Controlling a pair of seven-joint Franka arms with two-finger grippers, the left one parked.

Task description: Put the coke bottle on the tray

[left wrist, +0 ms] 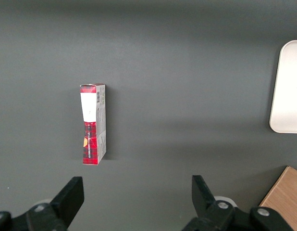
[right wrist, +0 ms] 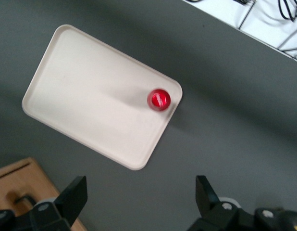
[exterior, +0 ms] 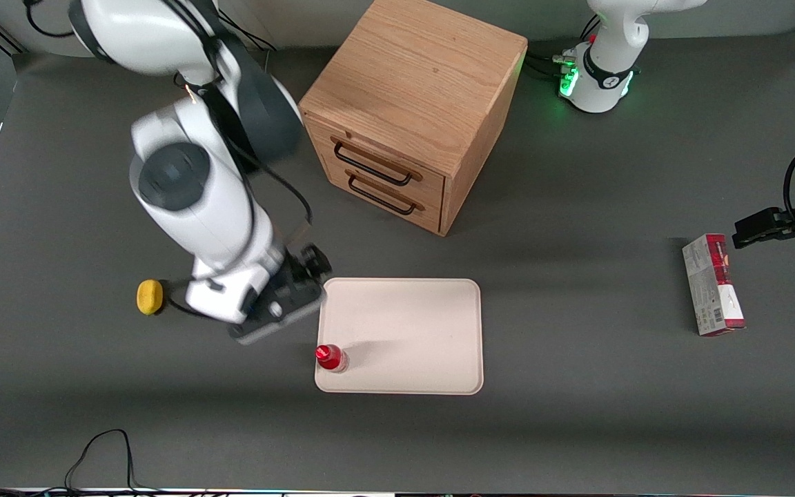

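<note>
From the front camera I see the small red coke bottle with its red cap standing upright on the large cream-white rectangular tray with rounded corners, in the tray corner nearest this camera at the working arm's end. My gripper hangs above the dark grey table, just beside the tray's short edge and apart from the bottle. A round yellow object lies on the table further toward the working arm's end. The two-drawer wooden cabinet sits farther from the camera than the tray, and a red-and-white rectangular carton lies toward the parked arm's end.

On the right wrist camera I look straight down on the bottle cap by the tray's rounded corner; the black fingers are spread wide, holding nothing
</note>
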